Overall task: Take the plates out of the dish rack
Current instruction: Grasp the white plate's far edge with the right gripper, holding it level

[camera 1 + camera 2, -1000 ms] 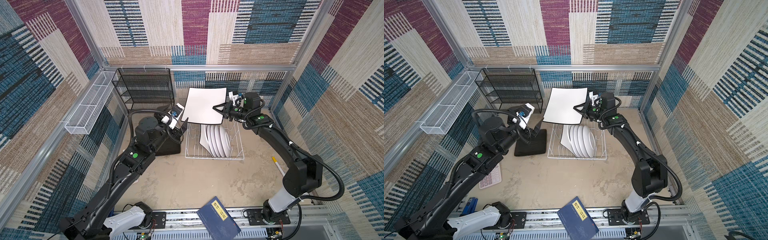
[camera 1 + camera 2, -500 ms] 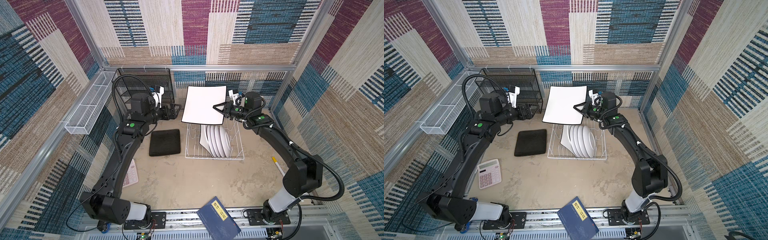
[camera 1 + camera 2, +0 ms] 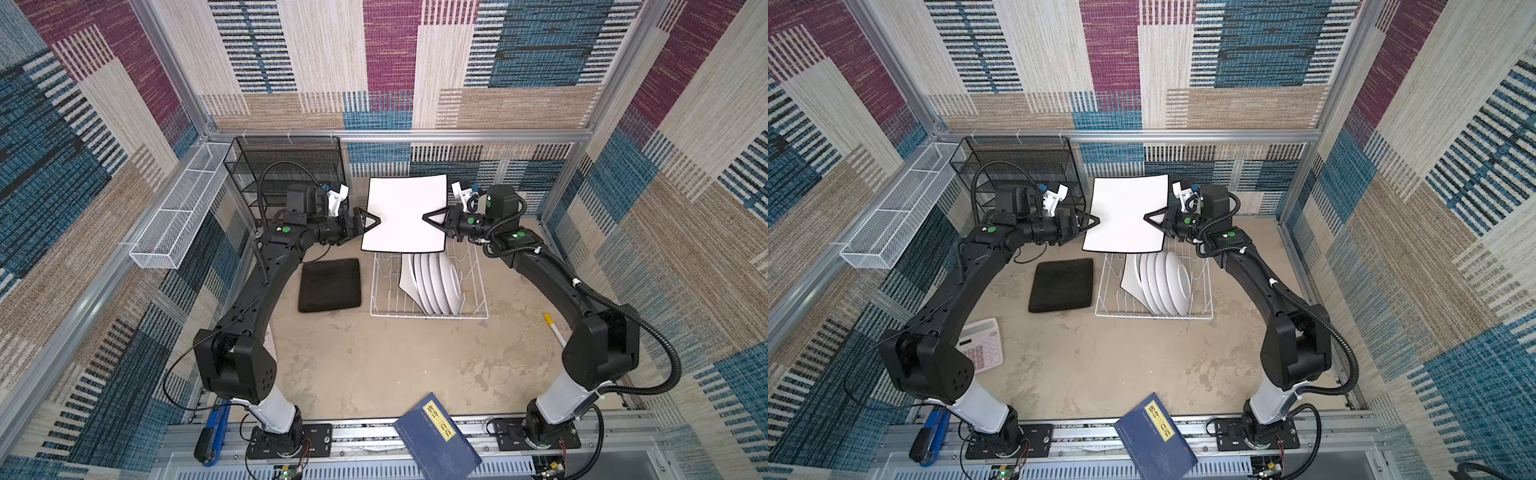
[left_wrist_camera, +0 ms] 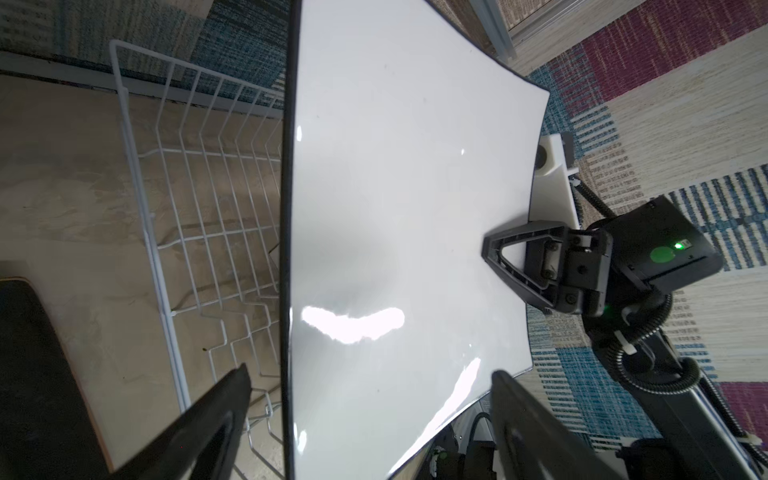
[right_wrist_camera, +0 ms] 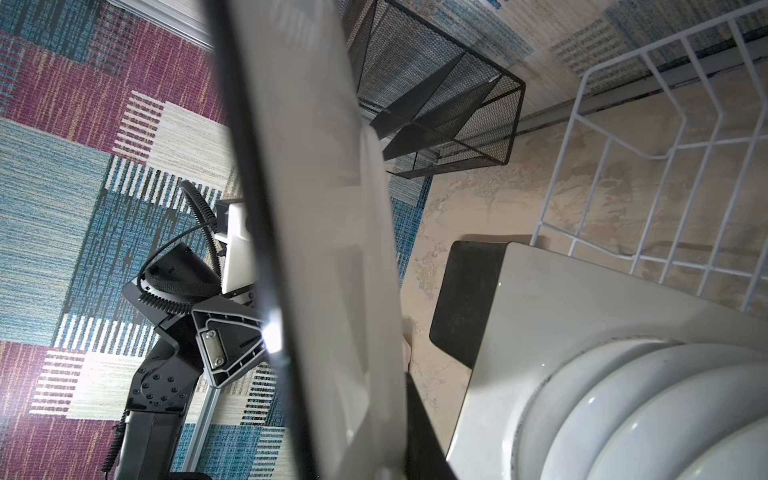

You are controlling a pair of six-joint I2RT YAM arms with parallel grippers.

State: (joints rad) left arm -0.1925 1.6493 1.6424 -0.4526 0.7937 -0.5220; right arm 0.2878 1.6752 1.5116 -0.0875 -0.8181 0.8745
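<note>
Plates first: one big square plate point(image 3: 403, 214) hangs in the upper middle of both top views, white face up, just above the back end of the dish rack point(image 3: 428, 317) and covering that end. The right claw point(image 3: 428, 217) is pinched onto the plate's right edge. Only its top finger shows, since the lower one is under the plate. In the right wrist view the plate runs edge-on through the middle of the frame and blocks most of that claw.

The left claw point(image 3: 374, 219) is spread wide, with the plate's left edge sitting between its fingers point(image 4: 208, 424). Can't tell if either finger actually touches it.

Down in the rack, a row of round plates point(image 3: 440, 286) stands on edge with another square one point(image 3: 406, 274) leaning at its left end. Their faces show at an angle, plain white.

A black pad point(image 3: 329, 285) lies on the desk point(image 3: 374, 365) just left of the rack. The calculator point(image 3: 980, 345) peeks out from behind the left arm, mostly covered. The blue book point(image 3: 436, 436) at the bottom edge is cut off.
</note>
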